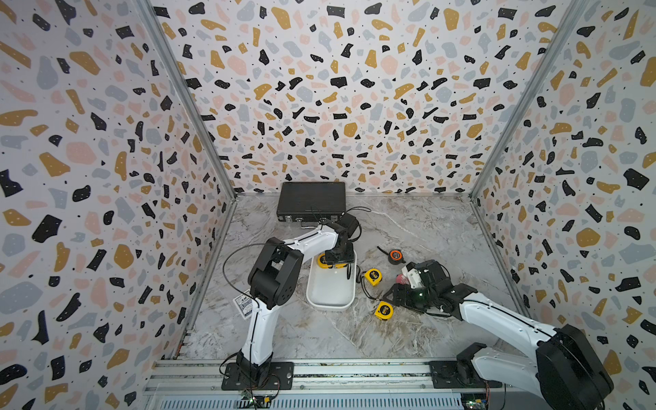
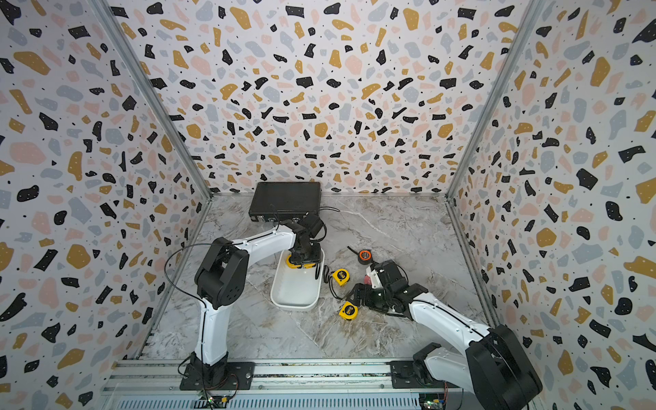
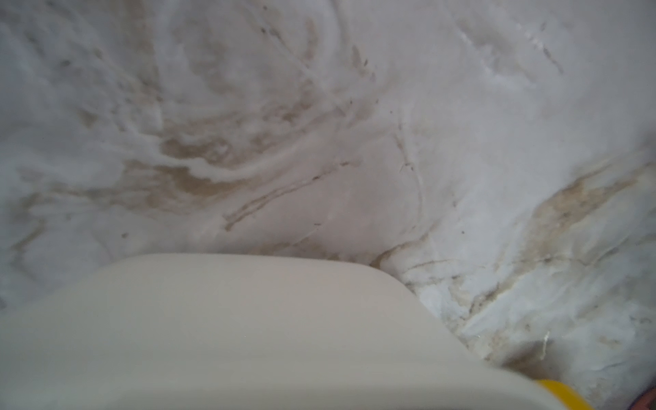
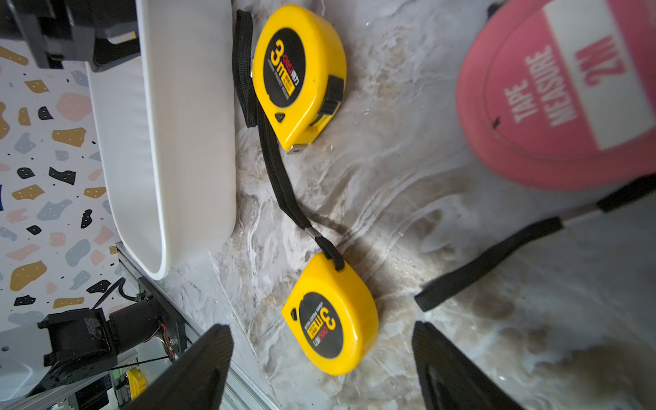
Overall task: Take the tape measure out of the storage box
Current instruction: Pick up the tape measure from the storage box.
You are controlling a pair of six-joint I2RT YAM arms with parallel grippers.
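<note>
**Left gripper clamped on tape measure inside tub**

Left gripper [image 1: 335, 261] is down in the far end of the white storage box [image 1: 332, 289], jaws closed on a yellow tape measure [image 1: 322, 261] still inside the box. Right gripper [image 4: 321, 365] hovers low over the marble tabletop [image 1: 408, 330], jaws spread wide, holding nothing. Beside the box on the tabletop: two yellow 3m tape measures [image 4: 300, 76] [image 4: 332, 317], a pink 2M tape measure [image 4: 564, 81], and an orange-black one [image 1: 395, 255]. Black briefcase [image 1: 311, 200] sits at the back wall.
</note>
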